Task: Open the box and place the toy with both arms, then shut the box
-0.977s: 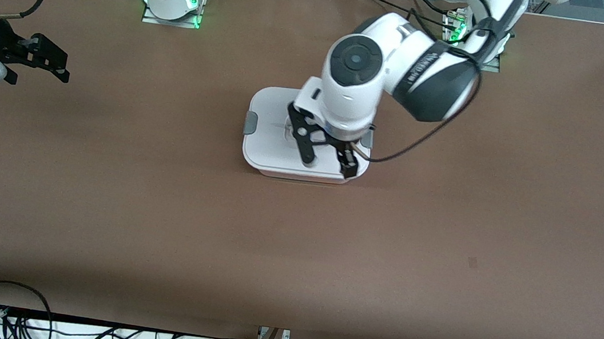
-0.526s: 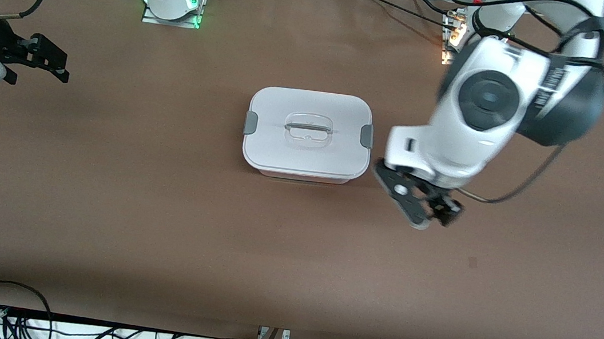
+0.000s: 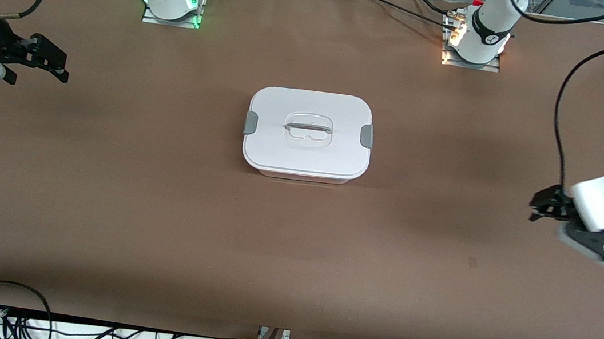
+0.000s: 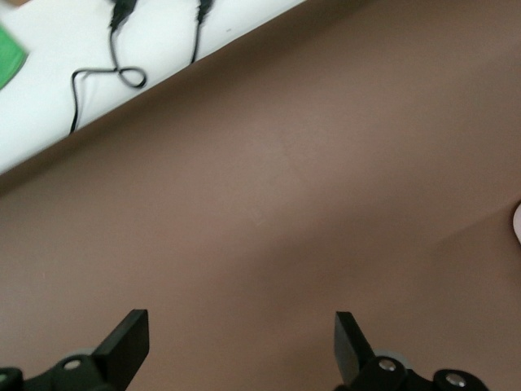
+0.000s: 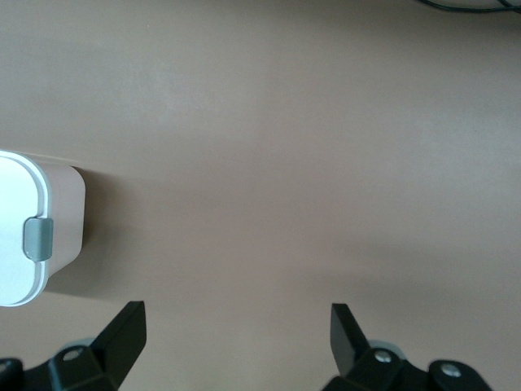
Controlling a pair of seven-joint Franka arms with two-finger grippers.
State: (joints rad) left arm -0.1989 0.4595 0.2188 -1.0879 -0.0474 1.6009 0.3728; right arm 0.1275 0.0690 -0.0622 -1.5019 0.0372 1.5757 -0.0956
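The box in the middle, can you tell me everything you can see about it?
The box is a rounded rectangle that looks like plastic. Its white lid is on, flat and level, with a clear sunken handle in the centre and a grey clip at each short end. A thin strip of the pale pinkish base shows under the lid. It sits on the brown table, midway between the two arms' ends. Nothing but the table touches it, and what is inside cannot be seen.
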